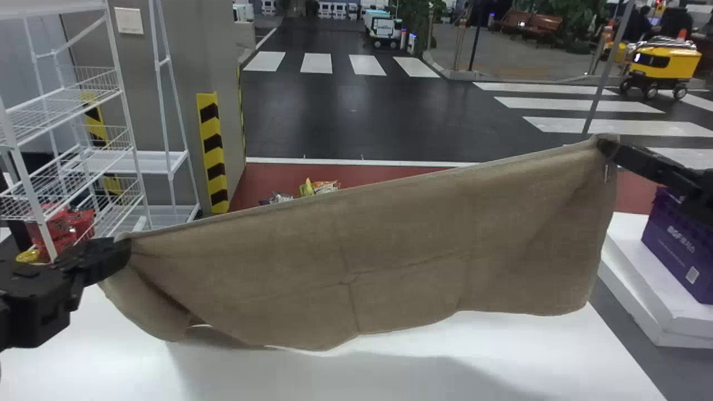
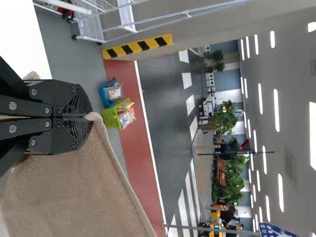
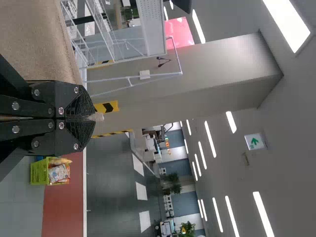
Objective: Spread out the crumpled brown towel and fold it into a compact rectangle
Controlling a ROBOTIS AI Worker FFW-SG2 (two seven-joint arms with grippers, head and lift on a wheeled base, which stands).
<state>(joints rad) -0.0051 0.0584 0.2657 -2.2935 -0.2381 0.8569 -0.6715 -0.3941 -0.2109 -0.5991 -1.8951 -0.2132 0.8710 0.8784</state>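
while the left gripper [image 1: 123, 252] is clamped on one upper corner of the brown towel [image 1: 390, 250], the right gripper [image 1: 608, 149] pinches the other, higher up. the towel hangs stretched between them above the white surface [image 1: 83, 367], one end toward the surface's right edge, with a loose fold sagging near the left gripper.

matt woven cloth towel [image 1: 401, 250]; glossy dark floor [image 1: 356, 111]

A flat white table [image 1: 390, 384] bears a soft grey shadow. Right of the table — across a strip of grey floor [image 1: 646, 359] — a layered white stand [image 1: 629, 250] carries a purple rectangular box [image 1: 682, 239].
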